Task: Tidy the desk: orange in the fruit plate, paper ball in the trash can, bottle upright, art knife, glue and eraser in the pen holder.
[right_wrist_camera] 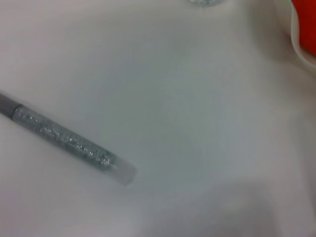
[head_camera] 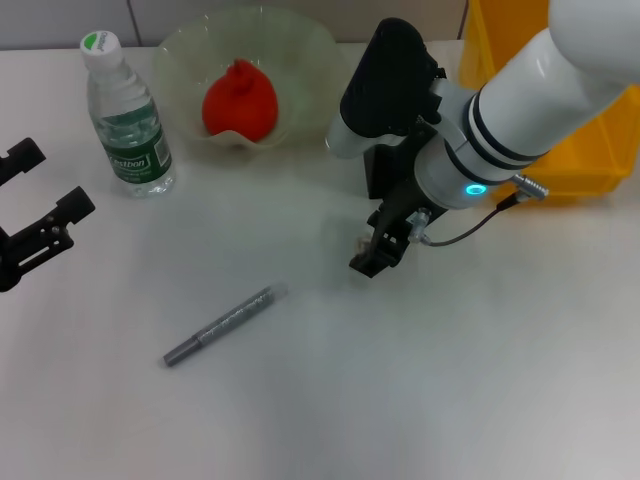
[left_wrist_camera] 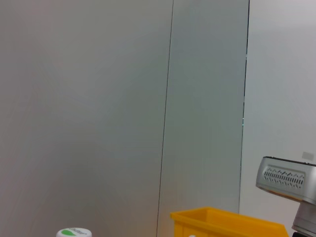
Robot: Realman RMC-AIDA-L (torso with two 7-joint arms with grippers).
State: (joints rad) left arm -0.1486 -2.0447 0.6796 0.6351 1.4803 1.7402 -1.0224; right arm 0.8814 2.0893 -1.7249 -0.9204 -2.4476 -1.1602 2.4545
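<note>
The orange (head_camera: pixel 240 100) lies in the pale-green fruit plate (head_camera: pixel 300 45) at the back. The bottle (head_camera: pixel 125 115) stands upright to the left of the plate. The grey glue stick (head_camera: pixel 225 325) lies flat on the desk in the front middle and also shows in the right wrist view (right_wrist_camera: pixel 69 143). My right gripper (head_camera: pixel 378 250) hangs low over the desk to the right of the glue, apart from it. A dark shape behind the right arm may be the pen holder (head_camera: pixel 383 170). My left gripper (head_camera: pixel 40 215) is open and empty at the left edge. The art knife and eraser are out of view; the paper ball shows at my right gripper's fingers.
The yellow trash can (head_camera: pixel 560 150) stands at the back right, partly behind my right arm; its rim also shows in the left wrist view (left_wrist_camera: pixel 227 222). The bottle cap (left_wrist_camera: pixel 74 232) shows at the lower edge of that picture. White desk surface surrounds the glue.
</note>
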